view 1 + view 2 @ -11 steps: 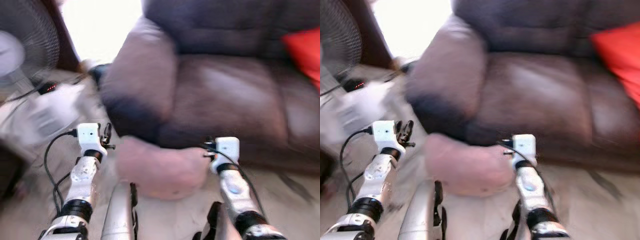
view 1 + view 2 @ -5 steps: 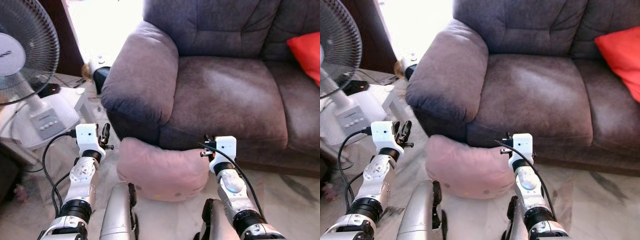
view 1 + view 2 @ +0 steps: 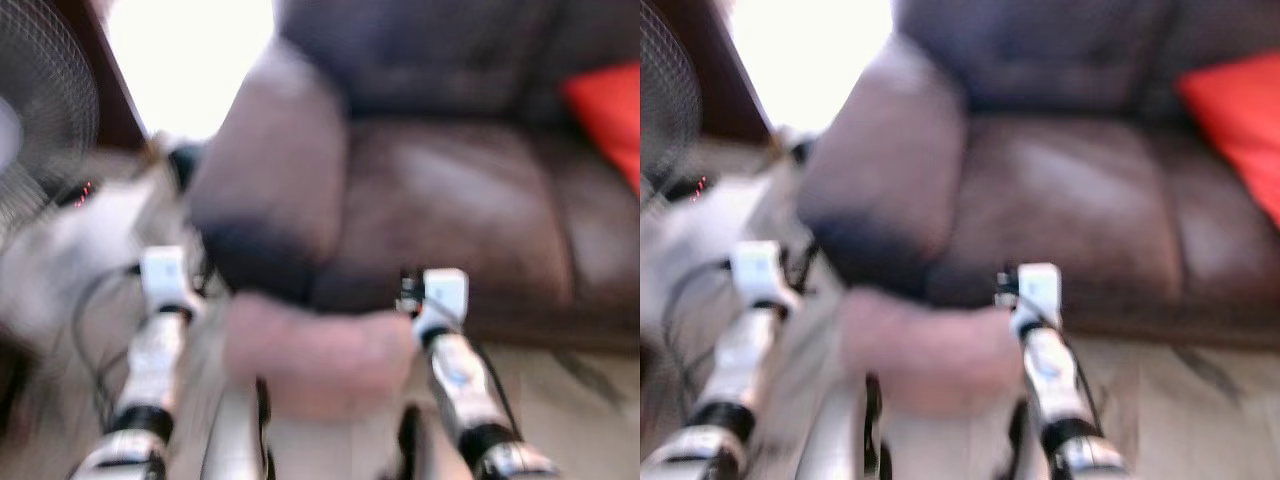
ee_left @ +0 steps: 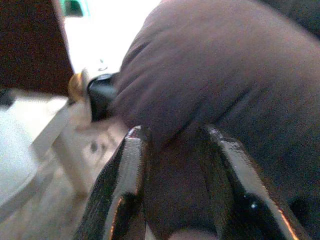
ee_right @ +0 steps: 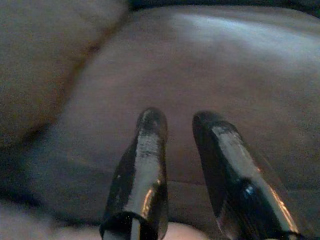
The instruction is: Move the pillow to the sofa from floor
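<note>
Fingers of the left gripper (image 4: 172,150) and right gripper (image 5: 177,125) are spread, gripping nothing, aimed at the sofa (image 3: 450,190). Between the arms, the pink pillow (image 3: 315,350) lies on the floor against the sofa's base. Lifting and placing remain undone.

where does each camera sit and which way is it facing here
Left eye, right eye views: head, looking down, blurred, at a brown fabric sofa, a pink soft pillow on the floor, both silver arms.
Left wrist view: along the left tool, open, toward the sofa's armrest.
Right wrist view: along the right tool, open, toward the seat cushion.
All share the sofa.
</note>
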Tool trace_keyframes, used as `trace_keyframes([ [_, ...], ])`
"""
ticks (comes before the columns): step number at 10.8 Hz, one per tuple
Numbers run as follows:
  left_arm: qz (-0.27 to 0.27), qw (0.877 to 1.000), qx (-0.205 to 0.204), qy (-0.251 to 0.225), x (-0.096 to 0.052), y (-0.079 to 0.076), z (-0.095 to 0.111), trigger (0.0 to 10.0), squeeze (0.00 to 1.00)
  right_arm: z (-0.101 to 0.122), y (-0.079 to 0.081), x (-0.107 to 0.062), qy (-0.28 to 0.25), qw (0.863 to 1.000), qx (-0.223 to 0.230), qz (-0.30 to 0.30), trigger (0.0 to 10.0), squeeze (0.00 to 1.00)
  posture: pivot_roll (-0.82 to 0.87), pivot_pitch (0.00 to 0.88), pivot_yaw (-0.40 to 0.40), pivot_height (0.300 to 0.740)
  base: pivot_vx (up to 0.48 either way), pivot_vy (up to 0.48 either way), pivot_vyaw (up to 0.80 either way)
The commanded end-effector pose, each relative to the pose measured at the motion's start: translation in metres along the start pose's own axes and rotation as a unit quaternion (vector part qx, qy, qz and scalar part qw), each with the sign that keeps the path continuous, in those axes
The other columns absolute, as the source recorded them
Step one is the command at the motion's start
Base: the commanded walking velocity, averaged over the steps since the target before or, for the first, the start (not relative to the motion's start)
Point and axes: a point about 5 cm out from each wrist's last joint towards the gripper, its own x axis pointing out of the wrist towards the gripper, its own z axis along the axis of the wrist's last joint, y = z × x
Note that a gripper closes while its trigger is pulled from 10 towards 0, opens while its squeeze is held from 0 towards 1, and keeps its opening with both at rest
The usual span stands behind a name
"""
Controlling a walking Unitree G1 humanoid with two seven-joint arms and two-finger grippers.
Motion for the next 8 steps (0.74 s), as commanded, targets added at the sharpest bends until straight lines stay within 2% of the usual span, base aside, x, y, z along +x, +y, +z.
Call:
trace_keyframes([
  [1, -0.010, 1.000, -0.005, 0.016, -0.0026, -0.0062, -0.0070, 10.0, 0.00, -0.0094, -0.0061, -0.0056, 0.018, 1.000, 0.005, -0.013, 10.0, 0.00, 0.16, 0.176, 0.007, 0.558, 0.289, 0.000, 0.00],
  [2, -0.011, 1.000, -0.004, 0.015, -0.0026, -0.0064, -0.0067, 10.0, 0.00, -0.0099, -0.0059, -0.0056, 0.019, 1.000, 0.004, -0.014, 10.0, 0.00, 0.16, 0.176, 0.007, 0.558, 0.285, 0.000, 0.00],
  [8, -0.020, 1.000, -0.002, 0.012, -0.0030, -0.0087, -0.0067, 10.0, 0.00, -0.0169, -0.0060, -0.0093, 0.033, 0.999, 0.003, -0.015, 10.0, 0.00, 0.16, 0.168, 0.008, 0.558, 0.000, 0.000, 0.00],
])
